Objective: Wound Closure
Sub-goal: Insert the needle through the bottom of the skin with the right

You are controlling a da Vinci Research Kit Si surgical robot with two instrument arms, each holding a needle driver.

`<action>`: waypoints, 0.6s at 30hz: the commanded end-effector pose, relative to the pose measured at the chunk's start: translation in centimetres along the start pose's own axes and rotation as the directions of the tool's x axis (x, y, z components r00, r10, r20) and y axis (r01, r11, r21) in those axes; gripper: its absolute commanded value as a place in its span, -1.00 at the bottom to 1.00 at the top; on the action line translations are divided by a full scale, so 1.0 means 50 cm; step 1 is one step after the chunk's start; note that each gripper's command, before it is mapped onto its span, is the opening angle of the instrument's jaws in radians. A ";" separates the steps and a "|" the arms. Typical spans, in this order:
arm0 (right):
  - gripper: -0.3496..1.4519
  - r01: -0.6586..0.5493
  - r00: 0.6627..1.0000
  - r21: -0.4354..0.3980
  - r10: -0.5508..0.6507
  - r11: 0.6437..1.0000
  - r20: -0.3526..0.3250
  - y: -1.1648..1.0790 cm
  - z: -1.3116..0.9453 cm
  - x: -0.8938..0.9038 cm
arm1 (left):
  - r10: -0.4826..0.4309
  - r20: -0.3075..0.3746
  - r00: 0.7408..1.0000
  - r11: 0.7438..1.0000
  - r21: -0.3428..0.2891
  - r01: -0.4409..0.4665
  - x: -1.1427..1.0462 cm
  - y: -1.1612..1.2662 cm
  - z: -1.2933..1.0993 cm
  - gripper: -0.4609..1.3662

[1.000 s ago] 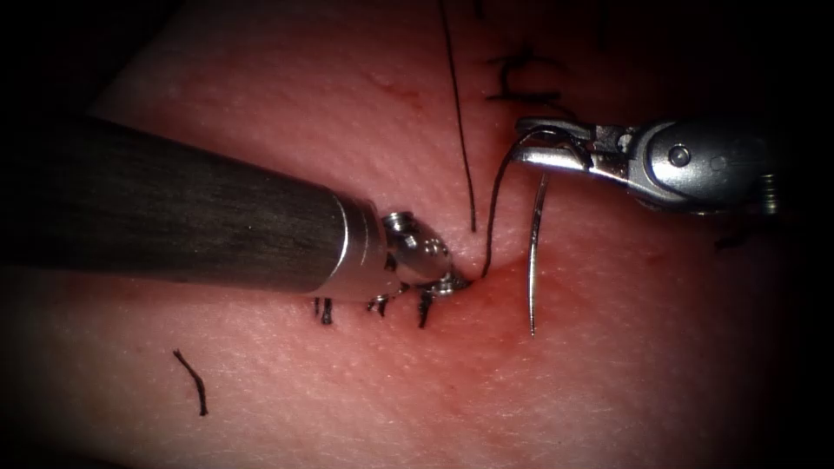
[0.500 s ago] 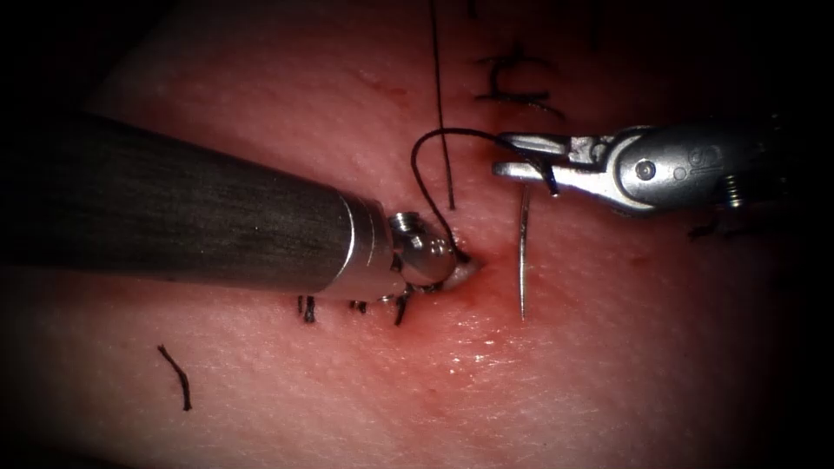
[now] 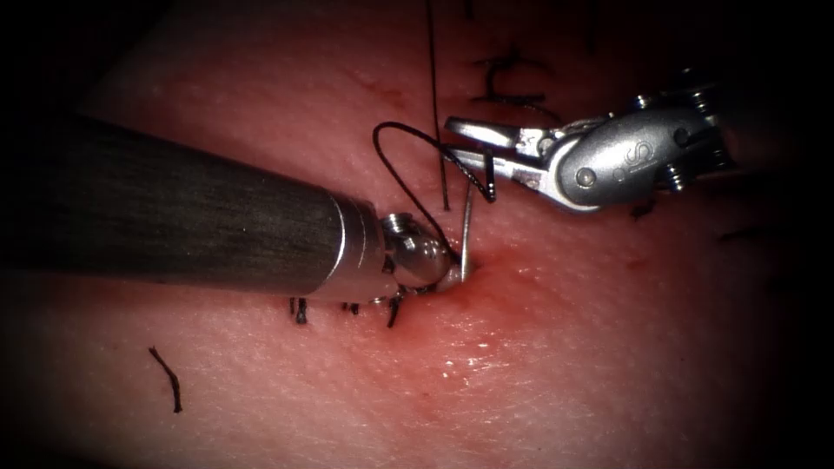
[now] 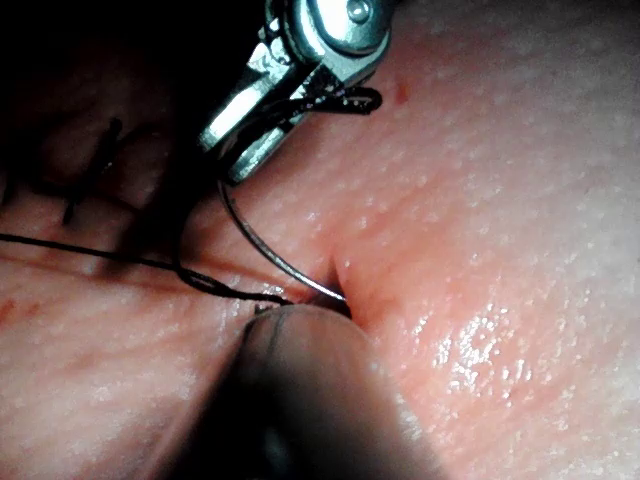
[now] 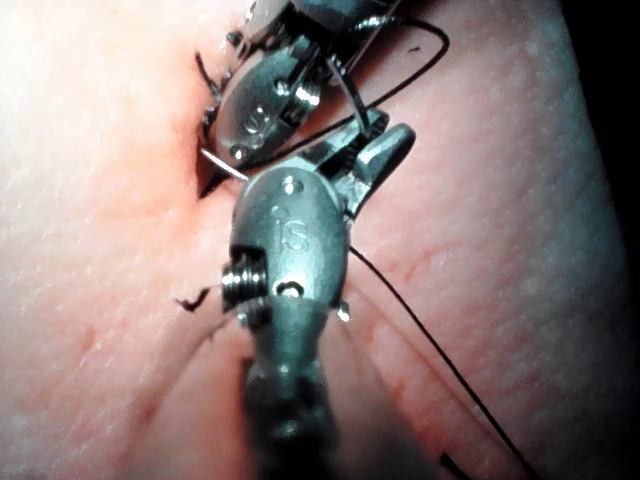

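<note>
My right tool is shut on the curved needle near its thread end. The needle hangs down from there, and its tip meets the tissue at the cut, right beside my left tool. The left tool comes in from the left and pinches the tissue edge at the cut. In the left wrist view the needle arcs from the right tool into a raised fold of tissue. Black thread loops from the needle's end round to the cut.
A long strand of thread runs up and away over the tissue. Earlier stitches with short ends sit under the left tool's shaft. A cut end of thread lies at lower left. Red fluid wets the tissue around the cut.
My right tool has moved left with the needle, bringing its tip from the right of the cut to the cut beside the left tool. The thread slackened into a wider loop.
</note>
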 end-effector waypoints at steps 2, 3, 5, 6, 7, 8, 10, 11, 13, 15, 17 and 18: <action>-1.00 0.021 1.000 -0.003 -0.021 1.000 -0.006 -0.0001 0.0003 -0.0002 | 0.000 0.000 1.000 1.000 0.001 0.000 0.0000 0.0000 0.0000 0.78; -1.00 0.036 0.999 -0.002 -0.036 0.999 -0.009 -0.0004 0.0005 -0.0005 | 0.000 0.000 1.000 1.000 0.000 0.000 0.0000 0.0000 0.0000 0.78; -1.00 0.044 0.999 0.000 -0.044 0.999 -0.013 -0.0008 0.0007 -0.0009 | 0.000 0.000 1.000 1.000 0.000 0.000 -0.0001 0.0000 0.0000 0.78; -1.00 0.053 0.998 -0.003 -0.053 0.999 -0.014 -0.0012 0.0009 -0.0013 | 0.000 0.000 1.000 1.000 0.000 0.000 -0.0001 0.0000 -0.0001 0.79; -1.00 0.061 0.998 -0.003 -0.061 0.998 -0.014 -0.0016 0.0011 -0.0016 | 0.000 0.000 1.000 1.000 0.000 0.000 -0.0001 0.0000 -0.0001 0.78; -1.00 0.070 0.997 -0.002 -0.070 0.998 -0.016 -0.0019 0.0013 -0.0019 | 0.006 0.001 1.000 1.000 0.000 -0.006 0.0000 0.0000 -0.0001 0.78; -1.00 0.087 0.996 0.001 -0.087 0.996 -0.017 -0.0027 0.0017 -0.0026 | 0.006 0.001 1.000 1.000 0.000 -0.006 0.0000 -0.0001 -0.0001 0.79; -1.00 0.095 0.995 0.004 -0.095 0.995 -0.016 -0.0031 0.0017 -0.0028 | 0.006 0.001 1.000 1.000 -0.001 -0.006 0.0000 -0.0001 -0.0002 0.78; -1.00 0.112 0.994 0.006 -0.111 0.994 -0.020 -0.0039 0.0017 -0.0034 | 0.006 0.000 1.000 1.000 -0.002 -0.006 0.0001 -0.0001 -0.0003 0.78; -1.00 0.134 0.991 0.013 -0.134 0.991 -0.029 -0.0048 0.0015 -0.0038 | 0.000 0.000 1.000 1.000 -0.003 0.000 0.0002 -0.0002 -0.0007 0.80; -1.00 0.150 0.988 0.025 -0.149 0.988 -0.034 -0.0058 0.0013 -0.0040 | -0.006 0.000 1.000 1.000 -0.005 0.006 0.0002 -0.0003 -0.0011 0.82; -1.00 0.152 0.988 0.029 -0.151 0.988 -0.035 -0.0062 0.0013 -0.0041 | -0.006 0.000 1.000 1.000 -0.006 0.006 0.0002 -0.0003 -0.0012 0.82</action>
